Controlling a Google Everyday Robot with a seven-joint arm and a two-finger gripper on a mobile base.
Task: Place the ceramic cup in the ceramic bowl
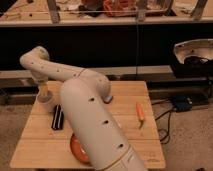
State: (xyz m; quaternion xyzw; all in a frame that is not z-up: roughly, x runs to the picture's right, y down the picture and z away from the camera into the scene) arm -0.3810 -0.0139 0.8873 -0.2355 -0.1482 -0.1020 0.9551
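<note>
Tool [44, 93] sits above ceramic cup [45, 102]; no writing legible.

Light: dim, warm, from above
Shadow: soft, under the arm [95, 125] on the table [125, 107]
Gripper [44, 91]: shaded, near the table's far left corner

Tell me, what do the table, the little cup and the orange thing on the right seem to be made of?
The table looks like pale wood: grain and plank seams show. The ceramic cup, under the gripper at the table's back left corner, looks matte off-white, probably ceramic. The orange carrot-like object is smooth and tapered, possibly plastic or real; hard to tell.
</note>
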